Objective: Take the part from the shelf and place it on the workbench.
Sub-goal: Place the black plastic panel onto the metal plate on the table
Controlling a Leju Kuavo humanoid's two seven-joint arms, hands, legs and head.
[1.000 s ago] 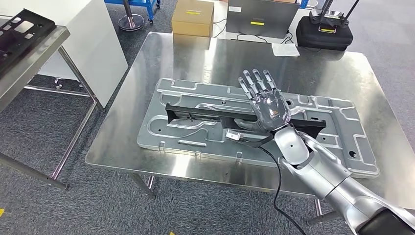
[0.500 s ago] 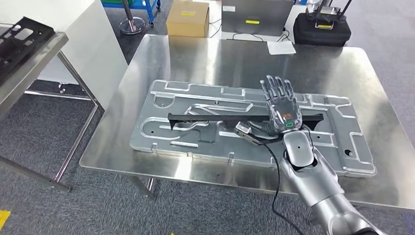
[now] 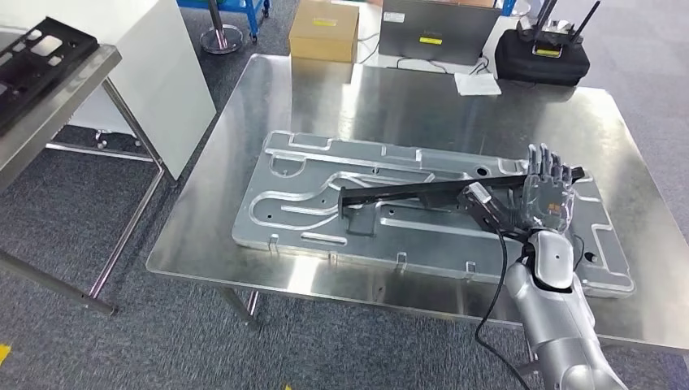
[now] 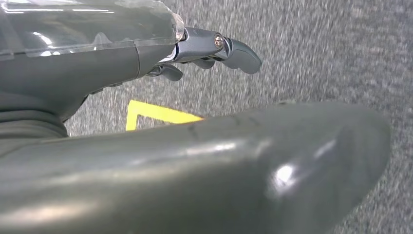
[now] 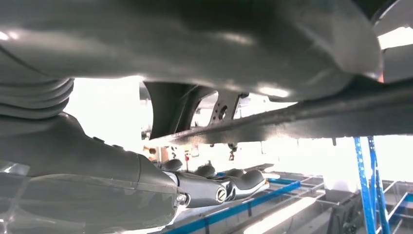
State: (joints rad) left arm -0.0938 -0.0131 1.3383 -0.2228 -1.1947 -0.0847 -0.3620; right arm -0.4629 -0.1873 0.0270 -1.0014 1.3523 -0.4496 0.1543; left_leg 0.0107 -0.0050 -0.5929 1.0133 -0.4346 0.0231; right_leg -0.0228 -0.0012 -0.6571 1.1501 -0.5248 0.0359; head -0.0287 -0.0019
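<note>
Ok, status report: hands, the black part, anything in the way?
Right hand at black part's end, grip unclear. Left hand hanging, empty. Part on metal panel on workbench. Nothing obstructing.

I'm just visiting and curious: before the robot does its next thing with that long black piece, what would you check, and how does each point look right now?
1. Long black part over the workbench: ok, it lies across the grey metal panel.
2. Part fully resting on the panel: cannot tell; its end by the hand may be lifted.
3. Right hand at the part's end: ok.
4. Right hand's grip firm or released: cannot tell; its fingers point up.
5. Left hand out of the way: ok, it hangs over the carpet holding nothing.
6. Cable at the right wrist free of the part: cannot tell.
</note>
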